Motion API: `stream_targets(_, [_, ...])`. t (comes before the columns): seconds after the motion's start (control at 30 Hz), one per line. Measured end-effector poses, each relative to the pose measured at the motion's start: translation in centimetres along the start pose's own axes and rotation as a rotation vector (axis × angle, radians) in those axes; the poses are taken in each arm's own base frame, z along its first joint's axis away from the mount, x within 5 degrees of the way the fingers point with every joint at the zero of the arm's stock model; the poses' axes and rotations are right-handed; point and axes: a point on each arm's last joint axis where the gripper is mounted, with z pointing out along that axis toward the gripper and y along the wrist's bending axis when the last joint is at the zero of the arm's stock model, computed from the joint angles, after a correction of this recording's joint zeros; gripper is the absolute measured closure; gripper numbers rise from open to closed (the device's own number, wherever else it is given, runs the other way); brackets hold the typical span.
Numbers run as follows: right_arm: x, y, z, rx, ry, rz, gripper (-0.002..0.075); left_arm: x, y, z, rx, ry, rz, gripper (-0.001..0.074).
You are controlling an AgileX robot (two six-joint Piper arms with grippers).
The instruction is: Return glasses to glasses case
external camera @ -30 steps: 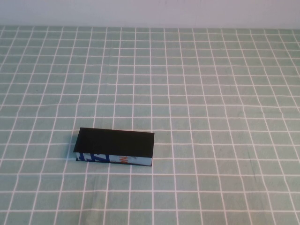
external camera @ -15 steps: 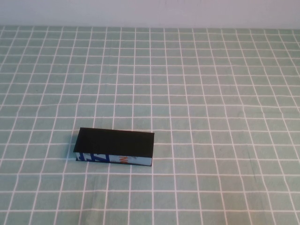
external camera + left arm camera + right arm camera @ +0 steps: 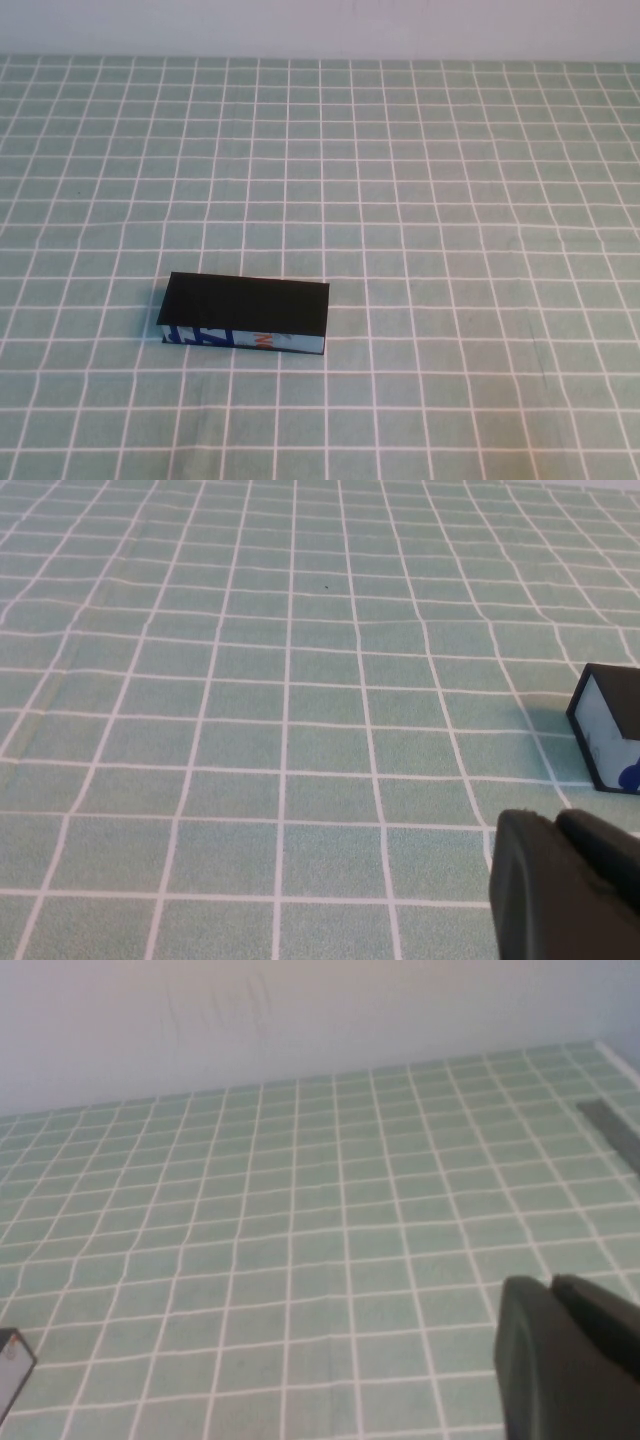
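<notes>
Green checked cloth (image 3: 450, 200) covers the whole table up to a pale wall (image 3: 320, 25), and the only object on it in the high view is the glasses case (image 3: 245, 314), lying closed left of centre and toward the robot's edge. Its long axis runs left to right, the black lid faces up, and the light printed front faces the robot. No glasses show in any view, so they are either inside the closed case or out of sight. Neither arm appears in the high view. The left gripper (image 3: 565, 885) is near one end of the case; the right gripper (image 3: 570, 1355) is well apart from it, so the left arm looks better placed. Both grippers are closed.
</notes>
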Motion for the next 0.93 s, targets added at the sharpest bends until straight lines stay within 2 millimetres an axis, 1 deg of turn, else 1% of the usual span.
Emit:
stream_targets(0.1, [2.4,-0.3,1.3,-0.017,0.027,0.053,0.0737,0.0,0.0,0.0,0.000,0.000,0.000,0.0733])
stream_targets(0.23, [5.6,-0.9,2.4,-0.014,0.043,0.075,0.0737,0.0,0.0,0.0,0.000,-0.002,0.000,0.0733])
stream_targets(0.3, [6.9,-1.2,2.7,-0.009,0.068,0.080,0.0737,0.0,0.0,0.0,0.000,-0.002,0.000,0.0733])
stream_targets(0.37, [7.7,-1.3,2.8,-0.001,0.093,0.082,0.0737,0.0,0.0,0.0,0.000,-0.002,0.000,0.0734])
stream_targets(0.43, [8.0,-1.3,2.9,-0.005,0.107,0.066,0.0737,0.0,0.0,0.0,0.000,-0.002,0.000,0.0733])
stream_targets(0.7, [8.2,-1.0,2.9,-0.044,0.128,-0.097,0.0737,0.0,0.0,0.0,0.000,-0.002,0.000,0.0734])
stream_targets(0.93, [8.2,-0.9,2.8,-0.069,0.132,-0.147,0.0737,0.0,0.0,0.0,0.000,0.000,0.001,0.0733])
